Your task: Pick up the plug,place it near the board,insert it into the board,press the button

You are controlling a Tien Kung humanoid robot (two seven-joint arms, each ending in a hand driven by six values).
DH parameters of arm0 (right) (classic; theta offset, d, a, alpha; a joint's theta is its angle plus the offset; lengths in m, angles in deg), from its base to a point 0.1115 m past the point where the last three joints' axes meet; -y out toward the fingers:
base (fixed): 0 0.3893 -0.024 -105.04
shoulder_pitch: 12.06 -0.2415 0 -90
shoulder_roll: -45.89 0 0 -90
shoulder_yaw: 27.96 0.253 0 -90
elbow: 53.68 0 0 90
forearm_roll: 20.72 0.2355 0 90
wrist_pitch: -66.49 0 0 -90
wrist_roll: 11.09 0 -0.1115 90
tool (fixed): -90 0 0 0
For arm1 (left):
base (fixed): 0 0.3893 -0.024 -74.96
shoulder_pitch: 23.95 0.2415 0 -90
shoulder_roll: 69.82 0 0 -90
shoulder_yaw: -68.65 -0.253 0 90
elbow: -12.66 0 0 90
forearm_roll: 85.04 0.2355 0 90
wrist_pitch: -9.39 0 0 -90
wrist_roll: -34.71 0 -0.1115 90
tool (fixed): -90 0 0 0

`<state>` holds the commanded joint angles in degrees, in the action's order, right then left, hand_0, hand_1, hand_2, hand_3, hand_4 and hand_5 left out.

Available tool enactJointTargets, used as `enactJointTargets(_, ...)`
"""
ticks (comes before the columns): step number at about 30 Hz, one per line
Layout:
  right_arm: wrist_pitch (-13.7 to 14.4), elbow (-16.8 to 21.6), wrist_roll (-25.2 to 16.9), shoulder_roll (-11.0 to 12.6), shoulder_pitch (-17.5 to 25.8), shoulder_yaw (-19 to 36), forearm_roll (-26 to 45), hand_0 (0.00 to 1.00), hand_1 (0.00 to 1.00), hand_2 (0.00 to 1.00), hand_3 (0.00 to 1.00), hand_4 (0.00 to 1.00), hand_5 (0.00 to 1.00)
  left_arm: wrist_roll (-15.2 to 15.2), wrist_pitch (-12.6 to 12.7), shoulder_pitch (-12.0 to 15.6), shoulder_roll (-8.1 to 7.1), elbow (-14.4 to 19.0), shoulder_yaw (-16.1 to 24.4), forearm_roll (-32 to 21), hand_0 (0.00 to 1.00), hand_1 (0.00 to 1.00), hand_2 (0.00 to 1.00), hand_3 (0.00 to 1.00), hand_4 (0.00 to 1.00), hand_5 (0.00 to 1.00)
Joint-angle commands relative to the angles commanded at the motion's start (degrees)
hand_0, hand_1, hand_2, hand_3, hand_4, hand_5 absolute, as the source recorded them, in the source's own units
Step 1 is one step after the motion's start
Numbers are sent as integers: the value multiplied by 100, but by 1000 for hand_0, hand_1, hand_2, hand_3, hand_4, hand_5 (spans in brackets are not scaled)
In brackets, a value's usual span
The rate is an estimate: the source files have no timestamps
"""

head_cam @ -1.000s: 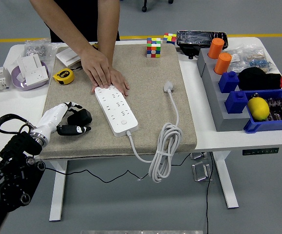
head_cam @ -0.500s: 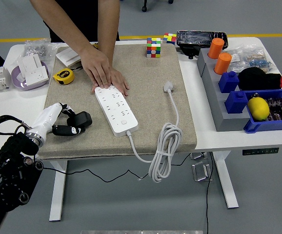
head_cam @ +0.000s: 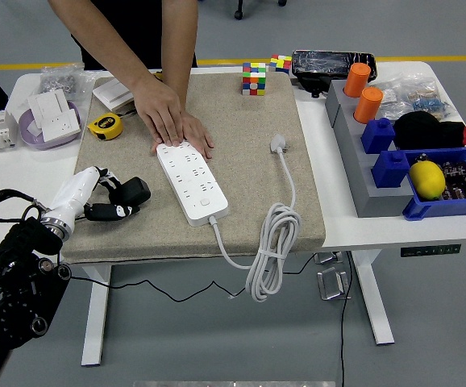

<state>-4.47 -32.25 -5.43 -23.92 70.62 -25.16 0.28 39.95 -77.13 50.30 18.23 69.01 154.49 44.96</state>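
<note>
White table (head_cam: 23,165) is seen from above, and a big tan mat (head_cam: 241,137) is laid over its middle. On the mat a long white power board (head_cam: 191,181) is placed at a slant, with rows of small holes and one round button (head_cam: 205,203) near its lower end. A thick white cord (head_cam: 272,242) is joined to that lower end and hangs in loops over the front edge of the table. The cord ends in a small white plug (head_cam: 278,144), which lies flat on the mat, to the right of the board and well apart from it. Its metal pins are pointed away toward the far side.

The top end of the board is pressed down by a person's hand (head_cam: 171,121), held flat with the fingers spread.

The robot's left hand (head_cam: 108,196) is seen at the left edge of the mat, near the board but not touching it. Its black fingers (head_cam: 133,191) are partly closed and a black box is held.

A colourful cube (head_cam: 254,79) and a yellow tape measure (head_cam: 104,125) are also seen.
</note>
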Motion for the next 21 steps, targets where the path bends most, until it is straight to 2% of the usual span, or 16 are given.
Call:
enactJointTargets(1,0,1,0,-2,1,3,-3,859,858,833,847,998,998,1,1,7,-1,35,-13,0,758,615,432,311,549,277)
enactJointTargets(13,0,25,-15,-9,-18,77,-86,859,858,833,847,998,998,69,85,-10,-20,586,-414,0,747,618,422,303,535,277)
enactJointTargets(21,6,25,-9,2,-21,74,-71,859,859,833,845,998,998,106,127,-189,31,590,-573,0,742,618,421,301,535,275)
